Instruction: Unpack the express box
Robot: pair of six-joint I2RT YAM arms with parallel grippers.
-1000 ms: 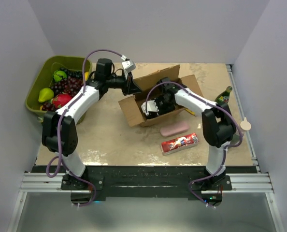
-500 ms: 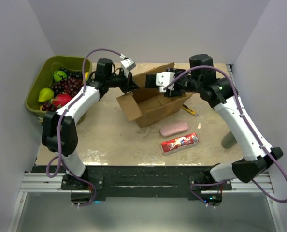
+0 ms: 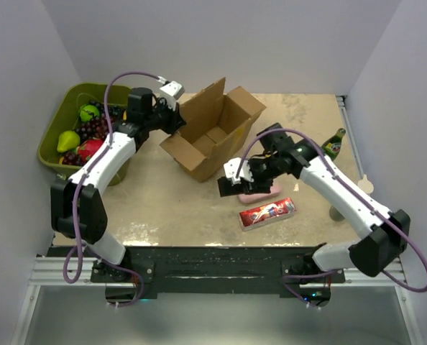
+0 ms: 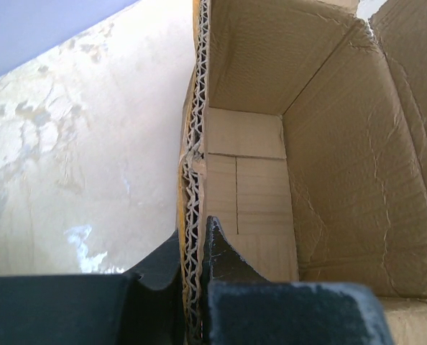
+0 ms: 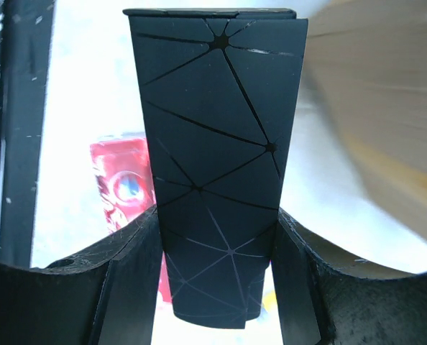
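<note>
The express box [image 3: 215,131] is an open brown carton, with its flaps up at the table's back middle. My left gripper [image 3: 172,118] is shut on its left wall. In the left wrist view the fingers [image 4: 217,251] pinch the corrugated edge [image 4: 193,180], and the inside of the box [image 4: 271,180] shows only bare cardboard. My right gripper [image 3: 233,181] is in front of the box, shut on a black box with thin crack lines [image 3: 226,189]. In the right wrist view that black box [image 5: 213,144] fills the gap between the fingers of the right gripper [image 5: 217,219].
A pink oblong item [image 3: 265,191] and a red packet [image 3: 267,213] lie just right of my right gripper; the packet also shows in the right wrist view [image 5: 121,188]. An olive-green fruit bin [image 3: 68,97] stands at the back left. A green bottle [image 3: 333,142] stands at the right edge.
My right gripper came up out of the box and moved to the table in front of it, holding the black box. My left gripper pulled the box left and turned it.
</note>
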